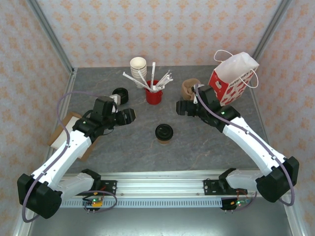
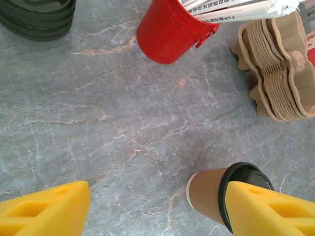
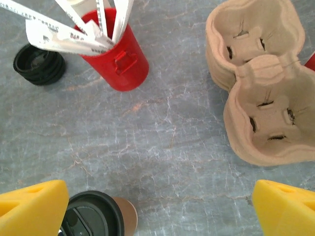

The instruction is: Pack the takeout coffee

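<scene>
Two tools released, empty: left tool (image 1: 132,115) left-front of red straw cup (image 1: 154,93), right tool (image 1: 179,107) right-front. Takeout coffee (image 1: 164,132) upright, directly in front of same cup, ungrasped. Risks judged: tipped by a clipping finger on approach; crushed and spilled by a hard squeeze.

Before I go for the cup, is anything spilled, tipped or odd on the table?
Nothing stands out. The takeout coffee stands upright and capped, and the table around it shows no spill.
</scene>
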{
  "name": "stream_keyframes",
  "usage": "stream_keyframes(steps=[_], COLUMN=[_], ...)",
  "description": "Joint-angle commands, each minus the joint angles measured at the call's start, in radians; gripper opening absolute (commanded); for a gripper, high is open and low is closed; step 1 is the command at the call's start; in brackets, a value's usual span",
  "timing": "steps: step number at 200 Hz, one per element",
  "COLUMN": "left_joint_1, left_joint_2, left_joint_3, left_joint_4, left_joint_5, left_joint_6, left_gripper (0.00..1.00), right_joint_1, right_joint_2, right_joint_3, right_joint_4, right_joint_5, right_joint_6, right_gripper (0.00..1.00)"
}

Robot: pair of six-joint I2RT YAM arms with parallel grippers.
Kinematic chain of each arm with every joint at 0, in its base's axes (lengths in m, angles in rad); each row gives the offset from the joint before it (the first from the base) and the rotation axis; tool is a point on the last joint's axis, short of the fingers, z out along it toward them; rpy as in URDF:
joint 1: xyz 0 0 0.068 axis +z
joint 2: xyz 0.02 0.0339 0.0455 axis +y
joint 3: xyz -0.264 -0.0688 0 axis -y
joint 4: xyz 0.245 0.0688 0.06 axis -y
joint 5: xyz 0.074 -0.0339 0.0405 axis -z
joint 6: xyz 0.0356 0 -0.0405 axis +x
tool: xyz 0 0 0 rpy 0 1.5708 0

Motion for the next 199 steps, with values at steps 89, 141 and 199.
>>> stream_keyframes(steps=[89, 141, 199], left_joint_1=[-0.002, -0.004, -0.057], left_joint_2=[0.027, 0.073, 0.091], left_joint_3=[0.001, 0.071, 0.106], left_joint_4=[0.022, 0.062, 0.049], left_joint_5=[-0.042, -0.023, -0.028], left_joint_6=[0.023, 0.012, 0.032], left_gripper=[0.74, 0.74, 0.74], right_joint_1=[-0.068, -0.082, -0.363], right_joint_2=[0.256, 0.222, 0.255], right_joint_3=[0.213, 0.394, 0.577], right_joint_4=[-0.146, -0.184, -0.309], right_joint_5=[0.132, 0.258, 0.315], right_joint_6=[-0.137, -0.189, -0.125], right_gripper=[0.82, 0.78, 0.75])
